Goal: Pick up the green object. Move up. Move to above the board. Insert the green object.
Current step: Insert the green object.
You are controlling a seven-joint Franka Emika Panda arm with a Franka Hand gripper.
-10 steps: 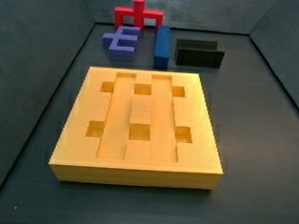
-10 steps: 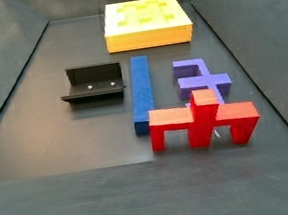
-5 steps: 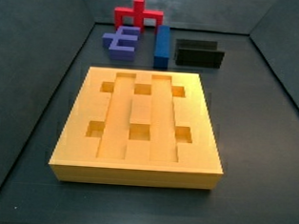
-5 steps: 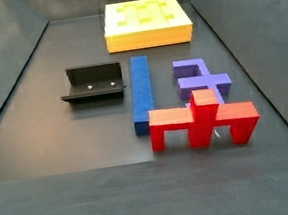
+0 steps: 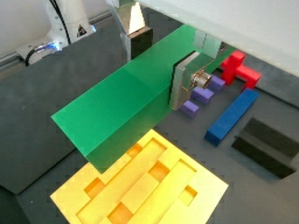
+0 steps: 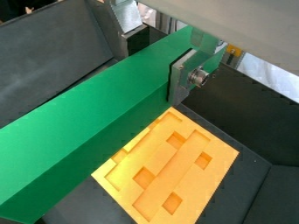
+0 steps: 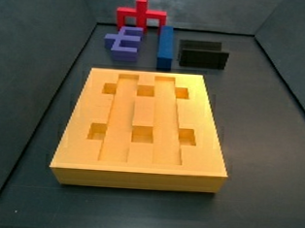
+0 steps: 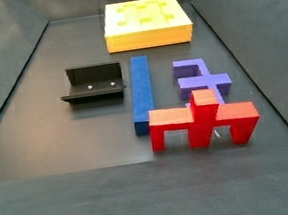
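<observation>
we hold the green object clamped between the gripper plates, high above the board, out of both side views. we judge it lifted clear so it can drop toward a groove. on the dark floor, the fixture sits at nine o'clock of the blue bar.
</observation>
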